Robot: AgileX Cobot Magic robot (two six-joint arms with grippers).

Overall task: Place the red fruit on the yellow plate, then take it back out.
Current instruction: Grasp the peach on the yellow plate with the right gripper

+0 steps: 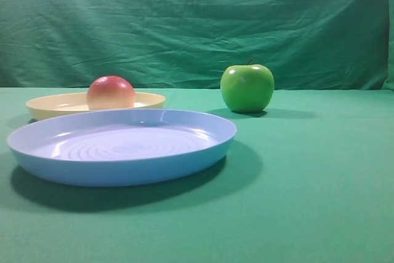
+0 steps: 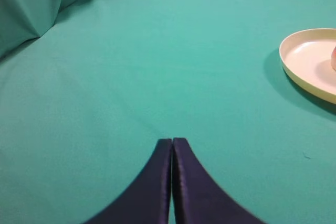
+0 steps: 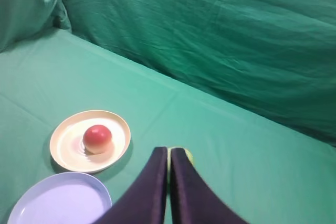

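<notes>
Green cloth covered the table and hung behind as a backdrop. Nearest the high camera lay the blue plate, ringed at its centre, empty. Just behind it, further left, sat the yellow plate, smaller and pale cream. In the right wrist view the two plates lay just beside each other, rims near; whether touching could not be told. Well apart to the right stood the green apple, upright, stem on top, alone on the cloth. Red fruit rested inside the yellow plate, about at its middle, red on top and paler below, free of either hand. Left hand hung above bare cloth, left of the yellow plate, fingers pressed together, holding nothing. Right hand was raised above the table, fingers likewise closed tight on nothing, a sliver of the apple showing just past the tips.
</notes>
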